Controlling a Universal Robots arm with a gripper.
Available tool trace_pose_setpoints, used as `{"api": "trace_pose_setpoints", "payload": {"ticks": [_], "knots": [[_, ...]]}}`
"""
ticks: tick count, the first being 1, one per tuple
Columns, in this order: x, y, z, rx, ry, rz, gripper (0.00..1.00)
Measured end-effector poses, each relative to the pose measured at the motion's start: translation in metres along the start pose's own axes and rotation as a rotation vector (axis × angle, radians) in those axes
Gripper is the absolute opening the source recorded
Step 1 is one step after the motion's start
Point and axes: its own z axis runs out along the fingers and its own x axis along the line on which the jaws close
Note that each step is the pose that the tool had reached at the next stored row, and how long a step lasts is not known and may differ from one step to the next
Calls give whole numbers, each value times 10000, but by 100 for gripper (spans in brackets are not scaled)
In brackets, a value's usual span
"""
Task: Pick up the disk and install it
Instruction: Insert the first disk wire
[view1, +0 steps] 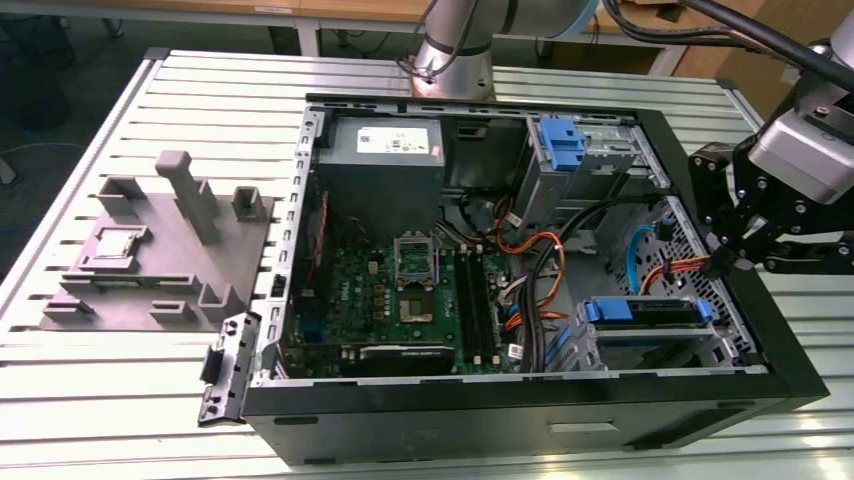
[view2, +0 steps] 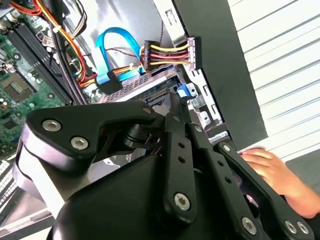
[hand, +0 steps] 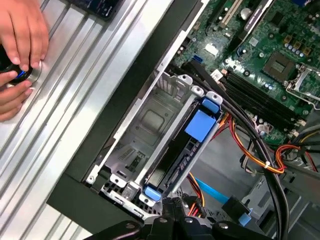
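i have the gripper (view1: 738, 262) hanging over the case (view1: 534, 400) wall on the exterior view's right, just above the drive cage (view1: 641, 335). in the second wrist view its linkage crowds the frame and the tips are hidden behind it, so i cannot tell whether the jaws are apart or together, and i see nothing held between them. the disk (hand: 192, 135) appears to sit already in the cage: in the first wrist view its blue carrier runs along one slot, a broad blue tab near one end and a small blue clip at the other, with the neighbouring slot (hand: 145, 125) bare metal. in the exterior view the same blue bracket (view1: 643, 312) lies across the top of the cage. my judgement is that the step in hand is seating, so doing it well means pressing squarely on the carrier, not on the label face, and keeping clear of the cables (hand: 250, 150) that run just beside the cage, since a snag there could tilt the drive. a hand (hand: 20, 45) rests on the table (hand: 65, 110) outside the case, touching a small dark object, so i'd move slowly while a person is near. a second blue carrier (view1: 566, 145) stands in the far bay, well apart.
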Motion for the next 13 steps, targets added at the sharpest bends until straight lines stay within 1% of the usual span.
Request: {"api": "trace_pose_setpoints", "payload": {"ticks": [3,5,7,8,9,10,12,13], "knots": [[-40,-26,2,-6,13,-12,10],[-51,-37,5,-2,29,-22,10],[-53,-43,12,21,62,-82,10],[-53,-44,16,41,78,-323,10],[-53,-44,18,53,85,-474,10],[-54,-43,23,81,95,-783,10],[-53,-44,28,94,93,-989,10],[-52,-45,28,95,92,-1001,10]]}}
